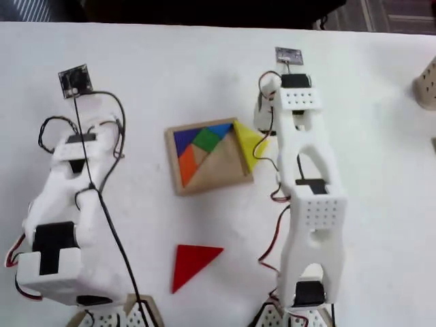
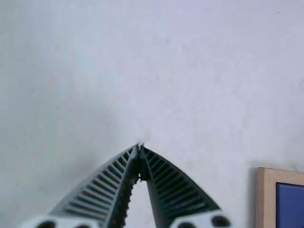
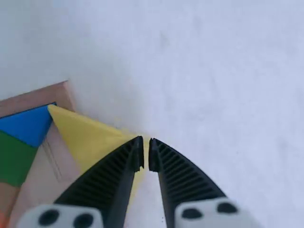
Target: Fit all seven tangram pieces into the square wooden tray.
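The square wooden tray lies mid-table with blue, green, purple and orange pieces in its far-left part. A yellow triangle rests tilted across the tray's right rim; in the right wrist view the yellow triangle has one corner over the rim. My right gripper is shut on its outer corner, just right of the tray. A red triangle lies flat on the table in front of the tray. My left gripper is shut on nothing above bare table left of the tray.
Two small circuit boards are the wrist cameras, one on the end of the left arm and one on the end of the right arm. Black cables trail over the left arm. A perforated beige object sits at the right edge.
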`<state>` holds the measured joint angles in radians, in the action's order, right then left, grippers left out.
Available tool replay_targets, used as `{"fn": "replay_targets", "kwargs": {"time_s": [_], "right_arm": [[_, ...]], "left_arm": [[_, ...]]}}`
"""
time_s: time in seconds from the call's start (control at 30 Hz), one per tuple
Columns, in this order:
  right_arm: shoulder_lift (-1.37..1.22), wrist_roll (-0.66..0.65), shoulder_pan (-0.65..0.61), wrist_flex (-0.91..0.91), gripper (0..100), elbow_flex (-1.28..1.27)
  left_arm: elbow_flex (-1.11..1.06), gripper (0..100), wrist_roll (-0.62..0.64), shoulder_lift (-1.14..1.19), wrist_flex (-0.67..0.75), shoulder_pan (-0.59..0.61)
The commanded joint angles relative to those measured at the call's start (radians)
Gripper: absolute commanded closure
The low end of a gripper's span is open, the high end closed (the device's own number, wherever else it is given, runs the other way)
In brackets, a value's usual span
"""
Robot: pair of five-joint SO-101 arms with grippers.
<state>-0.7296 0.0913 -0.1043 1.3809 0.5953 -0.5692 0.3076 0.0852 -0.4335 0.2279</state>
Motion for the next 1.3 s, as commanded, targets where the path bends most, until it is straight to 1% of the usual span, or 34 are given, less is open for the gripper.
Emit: {"fn": "replay_targets", "kwargs": {"time_s": [0.0, 0.23, 0.43, 0.67, 0.93, 1.0, 1.1, 1.27], "right_arm": [[0.004, 0.008, 0.024, -0.038, 97.9, 0.048], [-0.058, 0.000, 0.012, -0.041, 97.9, 0.046], [-0.064, -0.060, -0.042, -0.038, 97.9, 0.048], [-0.042, -0.061, -0.116, -0.038, 97.9, 0.049], [-0.019, -0.063, -0.163, -0.013, 97.9, 0.048], [0.004, -0.063, -0.154, -0.007, 97.9, 0.063], [0.064, -0.061, -0.094, 0.022, 97.9, 0.080], [0.142, -0.046, -0.004, 0.022, 97.9, 0.028]], "left_arm": [[0.003, 97, -0.005, -0.007, 0.021, -0.013], [0.003, 98, -0.005, -0.007, 0.018, -0.018], [0.003, 98, -0.005, -0.005, 0.018, -0.018], [0.003, 98, -0.005, -0.005, 0.018, -0.019], [0.002, 97, -0.006, -0.005, 0.018, -0.036], [0.002, 97, -0.006, -0.005, 0.018, -0.038], [0.002, 97, -0.006, -0.005, 0.020, -0.038], [0.002, 97, -0.006, -0.005, 0.025, -0.039]]}}
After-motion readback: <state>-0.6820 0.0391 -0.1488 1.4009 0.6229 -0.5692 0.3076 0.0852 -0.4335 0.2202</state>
